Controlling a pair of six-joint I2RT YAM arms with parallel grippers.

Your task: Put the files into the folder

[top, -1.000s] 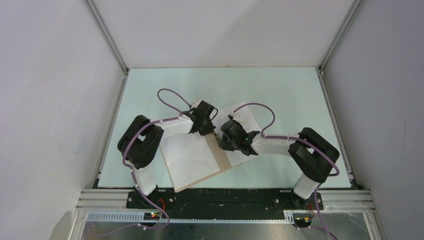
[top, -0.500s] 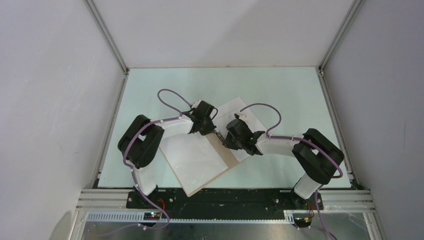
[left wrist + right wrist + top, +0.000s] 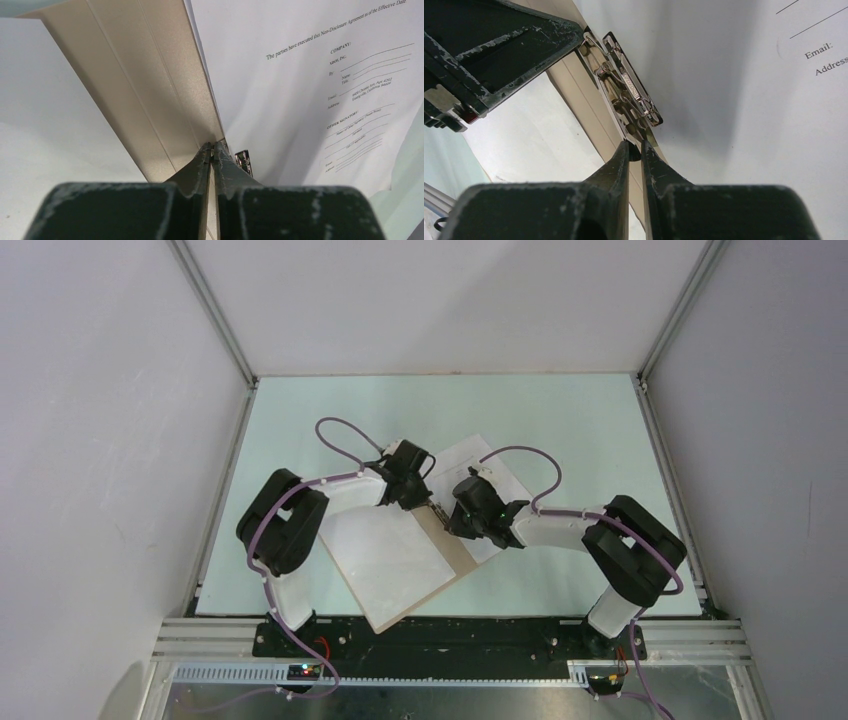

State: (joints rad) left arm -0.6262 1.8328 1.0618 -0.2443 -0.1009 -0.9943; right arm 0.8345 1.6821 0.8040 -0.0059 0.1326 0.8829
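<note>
The tan folder (image 3: 455, 552) lies open on the table. A blank white file (image 3: 385, 560) covers its left leaf and a printed file (image 3: 478, 462) lies on the right leaf. In the left wrist view my left gripper (image 3: 212, 147) is shut, its tips together on the tan spine (image 3: 150, 90) beside the metal clip (image 3: 243, 160) and the printed sheet (image 3: 310, 75). In the right wrist view my right gripper (image 3: 634, 147) is shut on the near end of the clip (image 3: 626, 85). From above, the left gripper (image 3: 432, 506) and right gripper (image 3: 455, 525) meet over the spine.
The pale green table (image 3: 560, 420) is fenced by metal frame rails and white walls. The folder's near corner (image 3: 388, 625) overhangs the table's front edge by the arm bases. My left gripper's body (image 3: 499, 50) fills the upper left of the right wrist view.
Over the last second the folder and its sheets slid a little right and toward the near edge, and the right gripper shifted with them. In the last half second almost nothing moved.
</note>
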